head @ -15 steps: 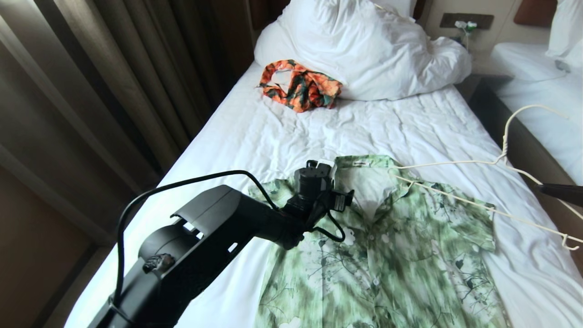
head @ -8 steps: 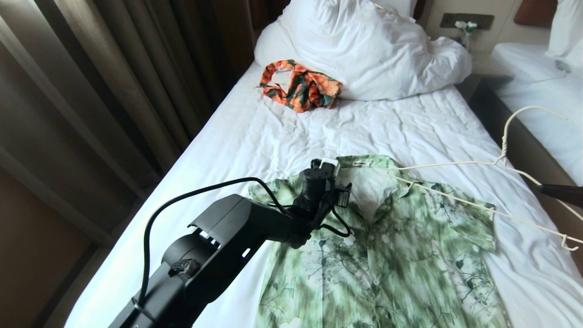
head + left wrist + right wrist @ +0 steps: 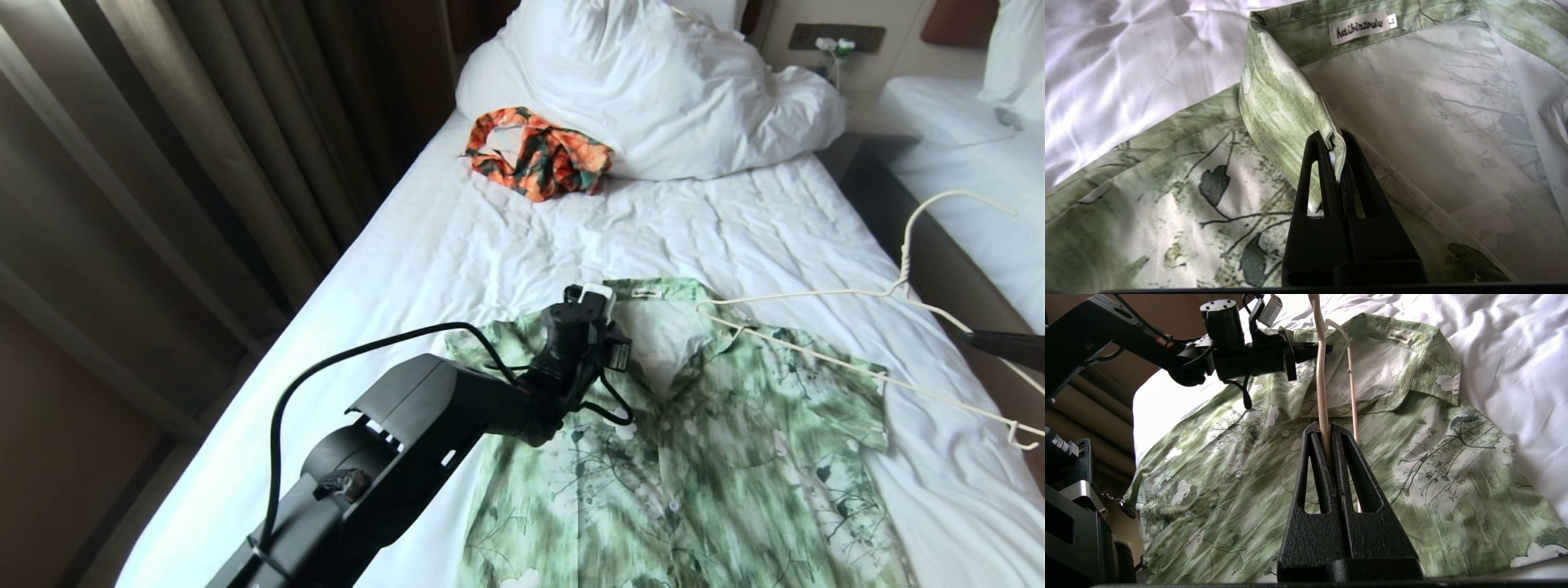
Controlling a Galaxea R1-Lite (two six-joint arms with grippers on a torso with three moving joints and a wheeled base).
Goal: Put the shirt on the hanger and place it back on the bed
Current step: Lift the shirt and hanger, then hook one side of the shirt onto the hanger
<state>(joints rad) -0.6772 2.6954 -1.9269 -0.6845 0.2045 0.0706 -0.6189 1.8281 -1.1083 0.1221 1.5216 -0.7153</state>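
In the head view the left tool sits at the shirt's collar, on the left side of the neck opening. The shirt lies flat and face up on the bed, collar toward the pillow. The hanger is held above the shirt's right shoulder, one end at the collar, its hook over the dark gap beside the bed. An orange-and-green garment lies against the pillow; curtains hang along the bed's left side.

In the left wrist view the left tool is pressed together, pinching the folded edge of the collar, near the neck label.

In the right wrist view the right tool is pressed together on the hanger's wire, above the shirt's front.
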